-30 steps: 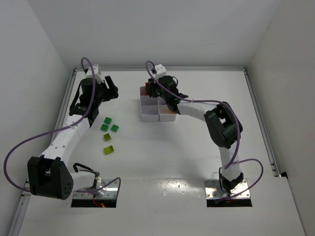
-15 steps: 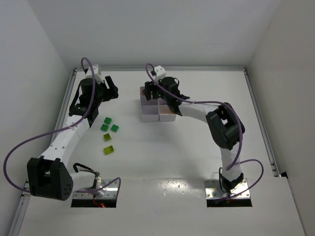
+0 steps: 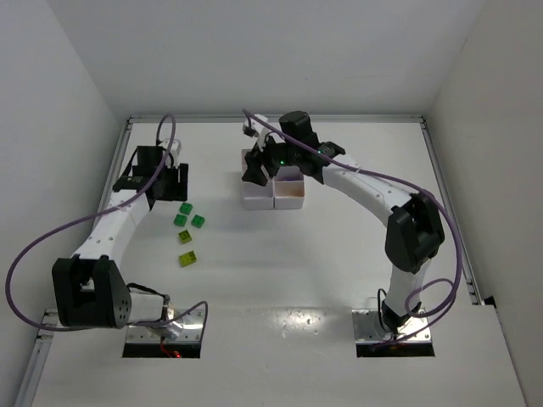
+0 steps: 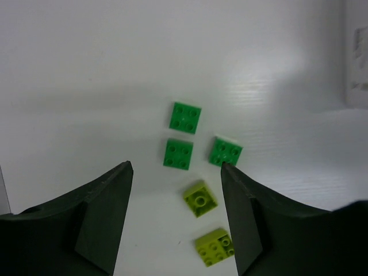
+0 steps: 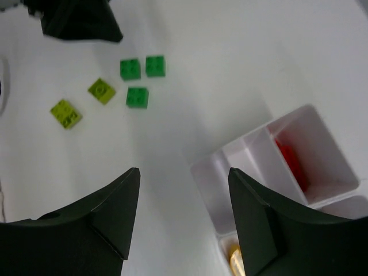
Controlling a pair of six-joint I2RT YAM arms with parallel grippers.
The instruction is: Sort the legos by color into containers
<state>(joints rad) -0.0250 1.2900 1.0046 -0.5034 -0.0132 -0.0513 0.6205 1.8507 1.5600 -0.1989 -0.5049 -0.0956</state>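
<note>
Legos lie on the table (image 4: 86, 57) beneath the left end effector (image 4: 174, 168). Its jaws stand partly apart, hold nothing and touch no brick. Between its fingers show three green legos (image 4: 185, 117), flat with studs up, close together but not joined. Nearer its wrist lie two lime-yellow legos (image 4: 200, 198), each turned at an angle.

The right end effector (image 5: 184, 172) also has its jaws partly apart and empty, hanging above the left part of the white tray (image 5: 253, 150). A red lego (image 5: 289, 158) sits in one compartment on its right. A yellowish piece (image 5: 233, 259) shows in another compartment at the frame edge, too cropped to identify. The loose bricks lie well beyond its fingertips.
</note>
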